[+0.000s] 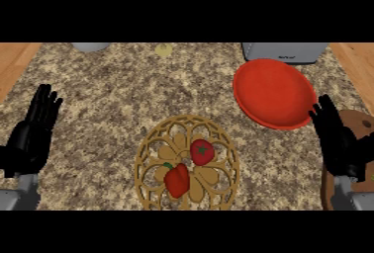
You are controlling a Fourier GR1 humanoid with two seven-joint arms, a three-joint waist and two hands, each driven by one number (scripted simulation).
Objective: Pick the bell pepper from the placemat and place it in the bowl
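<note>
A red bell pepper (177, 179) with a green stem lies on a round tan openwork placemat (150, 148) at the counter's lower middle. Just above it on the same mat sits a red tomato (202, 151). The red bowl (273, 93) stands at the upper right, apart from the mat. My left hand (33, 133) rests open at the left edge, fingers pointing up, far from the pepper. My right hand (337, 143) is open at the right edge, just below the bowl's lower right rim.
A grey toaster-like appliance (285, 51) stands at the back right, a grey round vessel (90, 46) at the back left, and a small yellowish item (163, 49) between them. A brown object (359, 123) lies behind my right hand. Wooden strips border the speckled counter (110, 94).
</note>
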